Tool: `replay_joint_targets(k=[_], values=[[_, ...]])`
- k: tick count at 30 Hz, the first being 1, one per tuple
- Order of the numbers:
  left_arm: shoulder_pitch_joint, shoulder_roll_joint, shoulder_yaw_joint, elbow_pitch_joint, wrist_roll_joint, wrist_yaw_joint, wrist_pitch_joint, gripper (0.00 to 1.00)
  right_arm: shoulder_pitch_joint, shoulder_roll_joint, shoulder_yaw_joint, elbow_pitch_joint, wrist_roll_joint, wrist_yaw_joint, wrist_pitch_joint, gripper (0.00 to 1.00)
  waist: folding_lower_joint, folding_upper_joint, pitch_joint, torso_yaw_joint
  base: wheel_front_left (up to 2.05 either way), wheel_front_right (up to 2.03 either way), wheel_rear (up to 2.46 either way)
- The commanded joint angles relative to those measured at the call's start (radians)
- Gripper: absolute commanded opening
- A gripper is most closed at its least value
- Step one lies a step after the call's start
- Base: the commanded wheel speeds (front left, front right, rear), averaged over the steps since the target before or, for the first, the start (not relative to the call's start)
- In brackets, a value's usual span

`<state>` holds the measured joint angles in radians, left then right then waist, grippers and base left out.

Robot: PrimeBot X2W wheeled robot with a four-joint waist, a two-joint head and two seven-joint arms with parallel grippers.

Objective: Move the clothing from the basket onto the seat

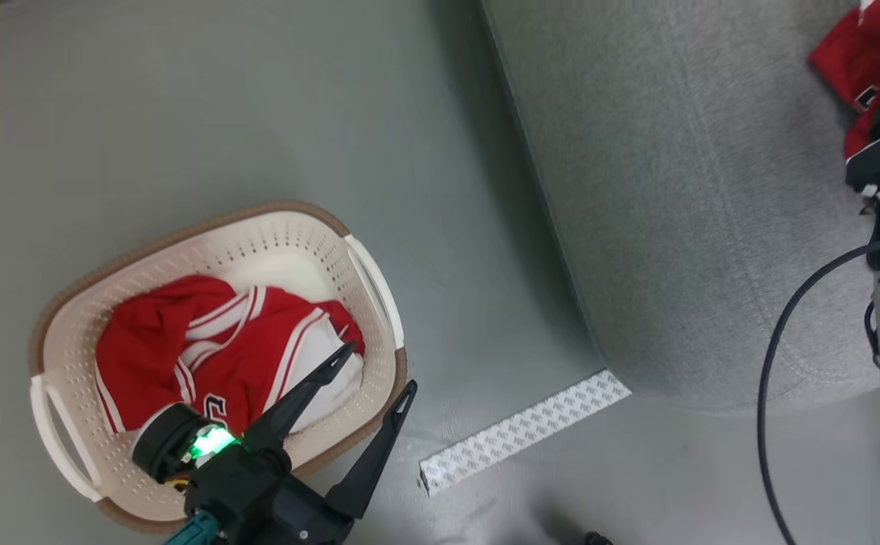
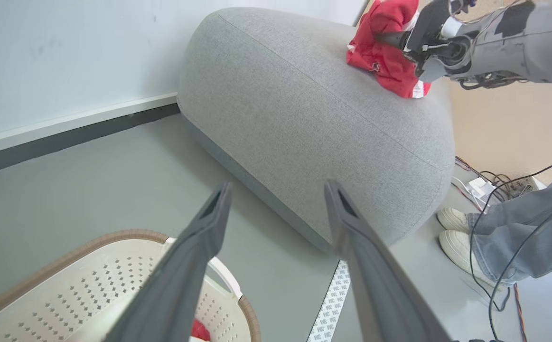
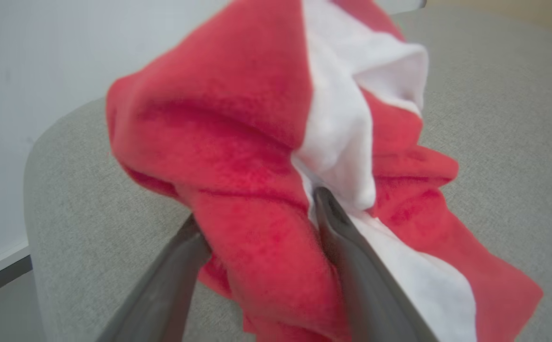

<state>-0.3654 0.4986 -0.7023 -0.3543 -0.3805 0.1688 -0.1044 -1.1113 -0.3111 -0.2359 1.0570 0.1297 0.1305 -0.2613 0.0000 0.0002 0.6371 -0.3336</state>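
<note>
While the left gripper [image 1: 379, 369] is held over the near edge of the basket [image 1: 296, 235], its two dark fingers are spread wide apart and nothing is held between them. One fingertip is seen above the white panel of a red jersey [image 1: 205, 356] that lies crumpled inside the basket, beneath the tool. The other fingertip is seen just past the brown rim, above the grey floor [image 1: 182, 113]. Whether either fingertip touches cloth or rim cannot be told. A white patterned strip [image 1: 523, 431] is laid on the floor just beyond the outer finger. Ahead of the fingers, in the left wrist view, the rounded flank of the grey seat [image 2: 304, 118] is seen.

The right gripper [image 3: 257, 206] is positioned over the top of the seat, well apart from the basket. Its fingers are likewise set apart, and a second red jersey [image 3: 238, 142] with a white panel is bunched between them. It lies under the finger at that view's right and covers the tip of the other. The cloth is touched by both fingers, but it is not pinched. In the left wrist view that jersey is seen resting on the seat's top. Beside the seat's far corner, a person's pale shoes [image 2: 453, 228] and blue-grey trouser leg [image 2: 532, 223] are seen.
</note>
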Motion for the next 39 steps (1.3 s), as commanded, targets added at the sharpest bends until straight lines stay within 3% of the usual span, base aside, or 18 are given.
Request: replay_joint_targets(k=[1, 10, 15, 25, 33, 39], values=[[0.0, -0.008, -0.005, 0.015, -0.009, -0.004, -0.015, 1.0, 0.032, 0.002, 0.013, 0.001, -0.007, 0.0, -0.004, 1.0, 0.0, -0.0002, -0.061, 0.009, 0.0, 0.0, 0.0], [0.052, -0.112, -0.014, 0.201, -0.111, -0.011, -0.089, 1.0, 0.191, -0.033, 0.141, -0.035, 0.014, 0.0, -0.004, 1.0, 0.0, -0.0002, -0.297, 0.058, 0.0, 0.0, 0.0], [0.104, -0.181, 0.028, 0.341, -0.189, 0.004, -0.131, 1.0, 0.363, -0.032, 0.163, -0.181, 0.052, 0.0, -0.004, 1.0, 0.0, -0.0002, -0.464, 0.112, 0.0, 0.0, 0.0], [0.169, -0.237, 0.161, 0.475, -0.228, 0.044, -0.161, 1.0, 0.652, 0.074, 0.146, -0.532, 0.063, 0.0, 0.053, 1.0, 0.0, -0.0002, -0.639, 0.202, 0.0, 0.0, 0.0], [0.201, -0.261, 0.271, 0.492, -0.163, 0.055, -0.162, 1.0, 0.871, 0.169, 0.122, -0.829, 0.031, 0.0, 0.138, 1.0, 0.0, -0.0002, -0.696, 0.324, 0.0, 0.0, 0.0], [0.22, -0.238, 0.304, 0.519, -0.091, 0.051, -0.162, 1.0, 0.99, 0.231, 0.14, -0.943, -0.01, 0.0, 0.166, 1.0, 0.0, -0.0002, -0.716, 0.387, 0.0, 0.0, 0.0]])
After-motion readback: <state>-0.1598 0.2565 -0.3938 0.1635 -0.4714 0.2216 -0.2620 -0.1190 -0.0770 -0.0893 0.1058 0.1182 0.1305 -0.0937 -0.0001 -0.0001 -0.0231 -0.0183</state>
